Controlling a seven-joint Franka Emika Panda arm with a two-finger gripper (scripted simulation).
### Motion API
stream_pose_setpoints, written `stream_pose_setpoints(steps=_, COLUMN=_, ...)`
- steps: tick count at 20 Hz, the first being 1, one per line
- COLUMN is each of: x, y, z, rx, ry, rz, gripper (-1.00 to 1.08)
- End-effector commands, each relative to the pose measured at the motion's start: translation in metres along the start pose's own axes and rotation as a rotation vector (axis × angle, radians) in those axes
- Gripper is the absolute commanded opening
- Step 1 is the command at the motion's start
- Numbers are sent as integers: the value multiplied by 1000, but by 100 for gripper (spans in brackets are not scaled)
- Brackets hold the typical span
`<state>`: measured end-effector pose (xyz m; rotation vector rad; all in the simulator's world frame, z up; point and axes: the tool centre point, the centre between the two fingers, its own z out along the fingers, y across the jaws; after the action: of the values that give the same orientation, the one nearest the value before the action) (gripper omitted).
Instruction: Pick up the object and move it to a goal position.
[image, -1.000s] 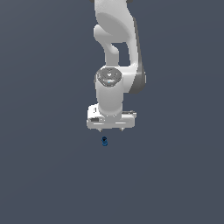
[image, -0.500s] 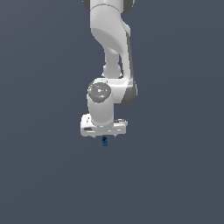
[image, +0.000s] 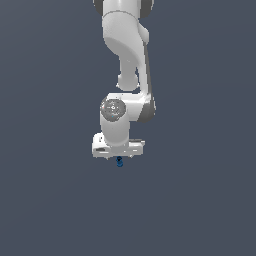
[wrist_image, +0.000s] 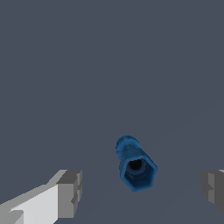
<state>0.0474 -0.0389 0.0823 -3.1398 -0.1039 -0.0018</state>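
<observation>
Downward was where the arm had gone over the last second: earlier its white gripper (image: 118, 156) hung clear above the object (image: 119, 162) with a visible gap, and now the hand sat almost on top of it, though nearly all of the small blue piece showed beneath the hand in the exterior view. The object itself had not shifted; it stood on the plain grey surface, just below the gripper and a touch toward the exterior view's right of the hand's middle.

From the wrist view the jaws were spread wide, one grey fingertip (wrist_image: 70, 193) on each side of the blue object (wrist_image: 135, 166), neither touching it. That suggested the approach was nearly done: a little more descent, then closing, seemed to be what the pick still needed. No goal marker was visible.
</observation>
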Motion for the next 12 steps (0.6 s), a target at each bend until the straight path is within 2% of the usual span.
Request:
stream_pose_setpoints(steps=1, x=-1, y=0, z=12, rx=0, ry=-1, rz=-1, gripper=100)
stream_pose_setpoints(steps=6, x=-1, y=0, z=35, rx=0, ry=-1, rz=-2, gripper=100)
stream_pose_setpoints(steps=11, x=0, y=0, z=39, rx=0, ry=-1, rz=-2, gripper=100)
stream_pose_setpoints(steps=12, x=0, y=0, z=39, rx=0, ry=-1, rz=-2, gripper=-100)
